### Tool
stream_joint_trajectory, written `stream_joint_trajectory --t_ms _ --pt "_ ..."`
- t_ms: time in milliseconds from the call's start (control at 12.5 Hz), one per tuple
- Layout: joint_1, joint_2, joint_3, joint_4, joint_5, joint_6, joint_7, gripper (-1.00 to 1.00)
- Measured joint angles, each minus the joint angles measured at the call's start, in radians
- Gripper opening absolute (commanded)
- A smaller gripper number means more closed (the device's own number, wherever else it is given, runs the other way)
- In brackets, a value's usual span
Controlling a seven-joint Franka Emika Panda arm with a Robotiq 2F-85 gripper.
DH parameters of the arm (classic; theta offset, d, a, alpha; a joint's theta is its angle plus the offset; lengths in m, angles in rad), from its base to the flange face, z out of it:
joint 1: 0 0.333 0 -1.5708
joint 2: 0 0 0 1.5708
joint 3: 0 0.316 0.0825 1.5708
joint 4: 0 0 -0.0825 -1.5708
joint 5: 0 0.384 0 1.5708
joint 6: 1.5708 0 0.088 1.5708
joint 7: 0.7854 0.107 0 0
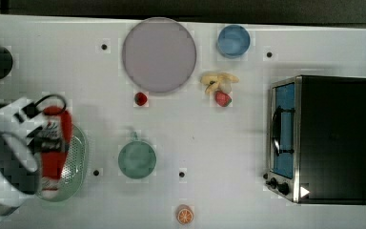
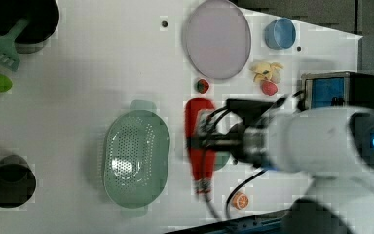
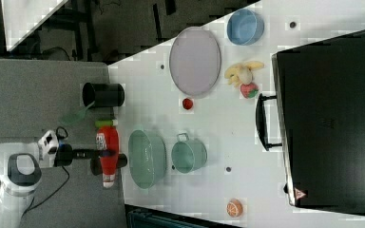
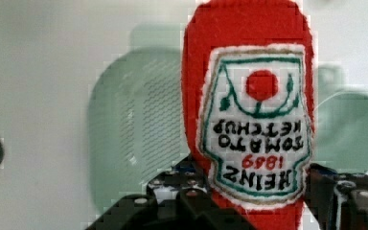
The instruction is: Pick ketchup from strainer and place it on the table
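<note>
While my gripper (image 2: 202, 144) clamps the ketchup (image 2: 199, 141) mid-body, jaws half-closed, it points almost straight down, above the table (image 2: 78, 73).

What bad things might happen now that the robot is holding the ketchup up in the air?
The gripper holds the ketchup only around its middle, lying sideways, so it might tip or slip as the arm moves. If it fell now, it could drop back into the strainer, which sits close beside it. The green cup is near too, so a careless landing could bump it.
</note>
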State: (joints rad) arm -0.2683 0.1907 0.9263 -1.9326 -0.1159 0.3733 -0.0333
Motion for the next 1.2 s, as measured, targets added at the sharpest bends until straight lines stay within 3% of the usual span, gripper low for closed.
stream_joint_trajectory --t_ms 240,640,960,1200 --pt "-0.093 -0.057 -0.064 0.006 0.032 -0.014 -0.129 0.13" --pt "-0.190 -0.088 -0.254 0.033 0.024 -0.021 -0.395 0.13" --pt "-0.233 -0.085 -0.424 0.017 0.031 -0.006 -0.492 0.13" --pt "-0.268 -0.089 -0.495 -0.073 0.023 0.099 -0.506 0.13"
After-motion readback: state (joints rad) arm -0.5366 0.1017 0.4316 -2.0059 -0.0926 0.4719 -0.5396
